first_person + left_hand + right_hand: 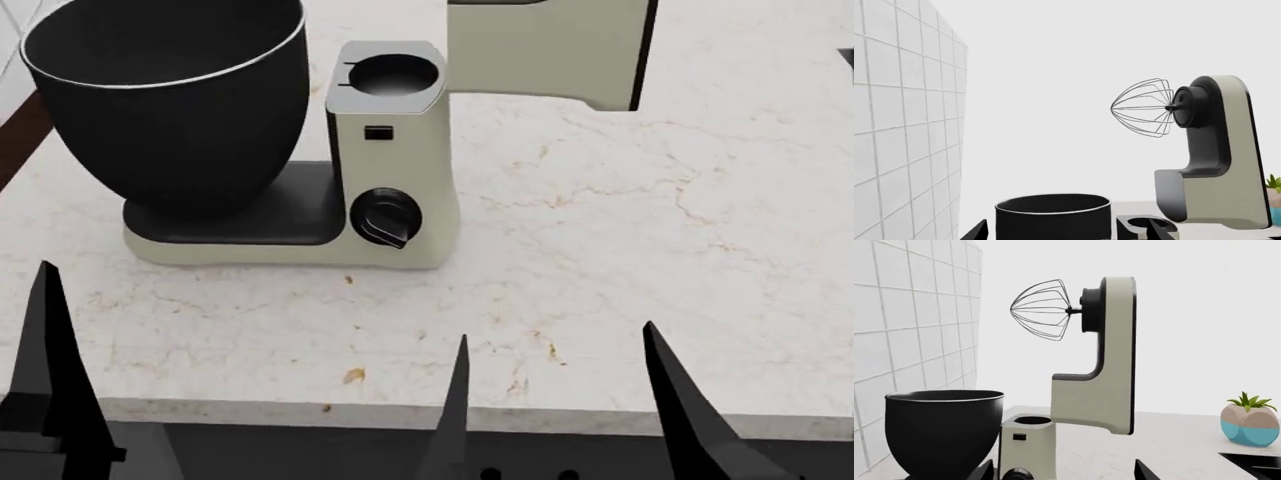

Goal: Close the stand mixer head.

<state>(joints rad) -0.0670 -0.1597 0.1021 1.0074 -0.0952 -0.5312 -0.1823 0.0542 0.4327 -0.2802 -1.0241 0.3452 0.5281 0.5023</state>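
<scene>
The stand mixer head is a cream-white block with a black underside. It is tilted up and back on its column, and its wire whisk points sideways, high above the black bowl. In the head view the head shows at the top edge, behind the column and right of the bowl. The left wrist view shows the head raised too. My left gripper is open and empty, facing the bowl. My right gripper is open and empty near the counter's front edge, well short of the mixer.
The mixer stands on a marble counter. A white tiled wall stands to the mixer's left. A small potted plant sits on the counter to the right, with a dark recessed edge in front of it.
</scene>
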